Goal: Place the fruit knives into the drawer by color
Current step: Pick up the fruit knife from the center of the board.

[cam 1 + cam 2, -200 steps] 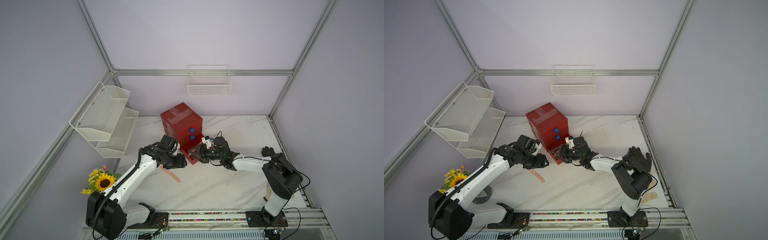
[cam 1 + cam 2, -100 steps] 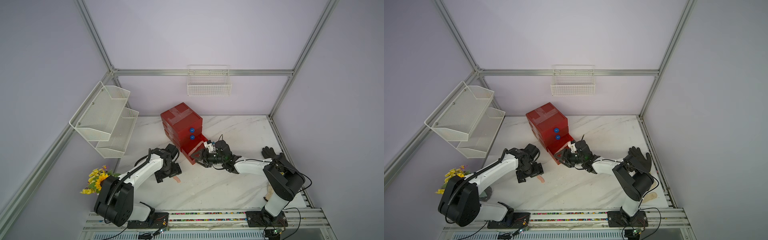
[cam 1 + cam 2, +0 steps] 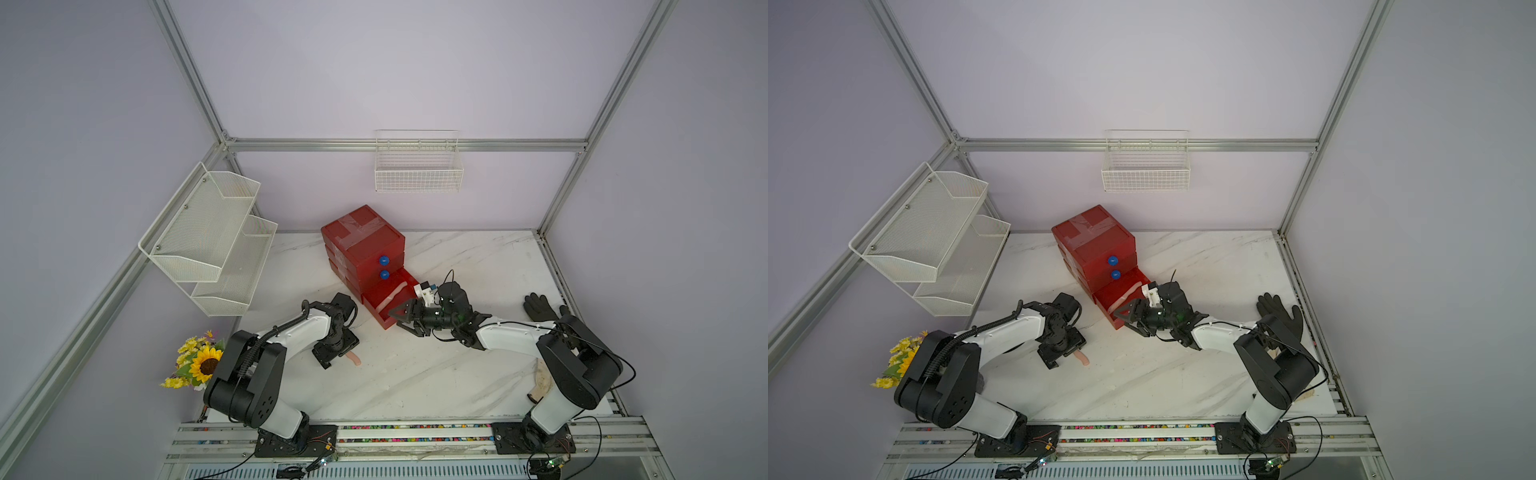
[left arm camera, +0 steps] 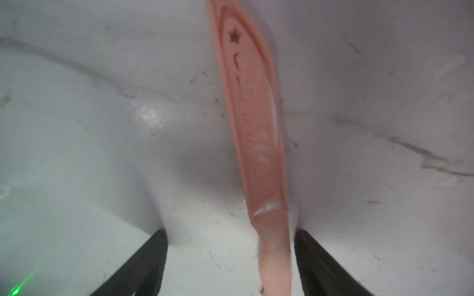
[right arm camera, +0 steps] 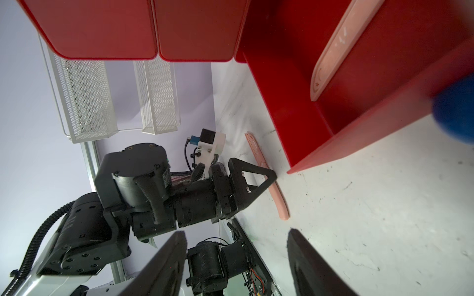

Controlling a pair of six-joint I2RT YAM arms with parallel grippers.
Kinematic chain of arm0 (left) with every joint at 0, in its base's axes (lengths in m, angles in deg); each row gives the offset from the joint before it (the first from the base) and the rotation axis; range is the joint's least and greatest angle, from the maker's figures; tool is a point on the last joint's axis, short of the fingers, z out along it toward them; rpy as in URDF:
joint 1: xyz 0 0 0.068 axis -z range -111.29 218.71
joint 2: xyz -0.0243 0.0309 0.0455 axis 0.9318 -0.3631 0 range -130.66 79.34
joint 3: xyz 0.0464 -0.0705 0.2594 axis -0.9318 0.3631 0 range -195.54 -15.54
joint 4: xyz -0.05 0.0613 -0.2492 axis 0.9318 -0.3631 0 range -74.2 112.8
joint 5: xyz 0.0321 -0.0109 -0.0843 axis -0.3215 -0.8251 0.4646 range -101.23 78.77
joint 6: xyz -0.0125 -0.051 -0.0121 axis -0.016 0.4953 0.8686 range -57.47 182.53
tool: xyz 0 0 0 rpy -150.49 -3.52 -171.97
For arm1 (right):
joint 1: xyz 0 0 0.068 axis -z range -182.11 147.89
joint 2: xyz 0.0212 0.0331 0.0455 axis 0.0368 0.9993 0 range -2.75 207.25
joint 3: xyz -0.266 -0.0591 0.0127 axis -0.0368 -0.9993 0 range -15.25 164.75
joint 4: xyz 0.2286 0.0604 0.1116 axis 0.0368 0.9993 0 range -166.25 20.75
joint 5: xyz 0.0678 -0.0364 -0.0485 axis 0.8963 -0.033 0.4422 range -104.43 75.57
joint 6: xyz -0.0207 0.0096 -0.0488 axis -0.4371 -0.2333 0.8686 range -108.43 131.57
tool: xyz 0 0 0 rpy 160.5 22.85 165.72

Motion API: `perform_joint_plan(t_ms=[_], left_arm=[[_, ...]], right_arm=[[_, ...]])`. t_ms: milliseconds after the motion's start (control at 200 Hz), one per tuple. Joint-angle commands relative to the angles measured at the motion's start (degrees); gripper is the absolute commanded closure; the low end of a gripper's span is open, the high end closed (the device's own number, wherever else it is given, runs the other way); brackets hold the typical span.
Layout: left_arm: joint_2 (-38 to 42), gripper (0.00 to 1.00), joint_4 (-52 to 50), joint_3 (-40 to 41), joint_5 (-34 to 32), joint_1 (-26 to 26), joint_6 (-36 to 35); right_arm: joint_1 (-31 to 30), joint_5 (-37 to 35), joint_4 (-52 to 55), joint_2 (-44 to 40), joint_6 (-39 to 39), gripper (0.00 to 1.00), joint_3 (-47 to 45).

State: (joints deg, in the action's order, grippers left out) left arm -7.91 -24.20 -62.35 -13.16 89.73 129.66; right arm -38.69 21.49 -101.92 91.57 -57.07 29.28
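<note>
Overhead, a white marble-veined tabletop (image 3: 436,374) is filling the lower middle of both top views, and pale lilac walls (image 3: 415,83) are rising behind it inside an aluminium frame (image 3: 395,144). The red drawer chest (image 3: 365,245) is standing just below and left of the centre of the frame. Its two upper drawers are sitting shut behind blue knobs (image 3: 383,260), and its bottom drawer (image 3: 374,311) is sticking out toward the lower right. One salmon-pink knife (image 3: 392,294) is lying aslant inside that open drawer. The second salmon-pink knife (image 4: 256,115) is lying flat on the tabletop to the lower left of the chest, apart from it. The left claw (image 4: 229,238) is standing over it with fingers spread, the handle running between them close to one finger, and its wrist is hiding all but the knife's end in both top views. The right claw (image 3: 402,319) is hovering open and empty at the drawer's front corner. A white wire basket (image 3: 417,174) is hanging on the back wall, and a two-tier mesh rack (image 3: 208,237) is jutting out at the left. Sunflowers (image 3: 199,363) are sitting at the lower left, and a black glove (image 3: 540,309) is lying at the tabletop's right edge.
</note>
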Motion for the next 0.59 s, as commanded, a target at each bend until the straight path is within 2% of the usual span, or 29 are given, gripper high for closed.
perform_joint_plan(t_ms=[0,360,590], left_arm=[[-2.3,0.28,5.6,2.5,1.0,-0.3,3.4],[-2.7,0.46,9.0,4.0,0.4,-0.4,4.8],[-3.7,0.70,9.4,4.0,0.3,-0.4,3.9]], right_arm=[[0.8,0.9,0.5,-2.3,1.0,0.34,-1.2],[1.7,1.8,0.7,-2.4,0.8,0.34,-1.6],[1.8,1.8,0.7,-2.7,0.8,0.34,-2.2]])
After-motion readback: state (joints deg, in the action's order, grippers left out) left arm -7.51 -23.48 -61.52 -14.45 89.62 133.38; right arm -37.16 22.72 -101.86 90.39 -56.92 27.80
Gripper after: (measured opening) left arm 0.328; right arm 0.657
